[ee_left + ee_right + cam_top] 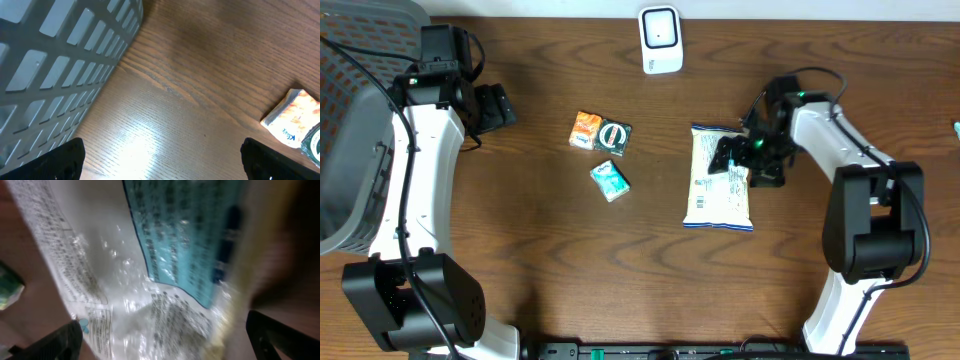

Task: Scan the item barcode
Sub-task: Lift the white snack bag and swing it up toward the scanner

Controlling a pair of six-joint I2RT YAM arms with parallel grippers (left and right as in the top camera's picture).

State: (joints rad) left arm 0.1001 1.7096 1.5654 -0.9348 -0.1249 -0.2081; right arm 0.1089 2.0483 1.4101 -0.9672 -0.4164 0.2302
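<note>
The item, a white snack bag (718, 182) with blue trim, lies flat on the table with its printed back up. My right gripper (738, 160) hangs over the bag's upper right part. In the right wrist view the bag (150, 265) fills the frame, blurred, and the right gripper (165, 340) is open, its fingers wide apart on either side of the crinkled film. I cannot make out a barcode in the blur. The white scanner (660, 40) stands at the back middle. My left gripper (505, 107) is open at the far left, over bare wood (161, 160).
A grey slatted basket (350, 150) stands at the left edge, close beside the left arm (60, 60). Three small packets lie left of centre: orange (585, 130), dark green (614, 136) and teal (610, 180). The orange packet (292, 117) also shows in the left wrist view.
</note>
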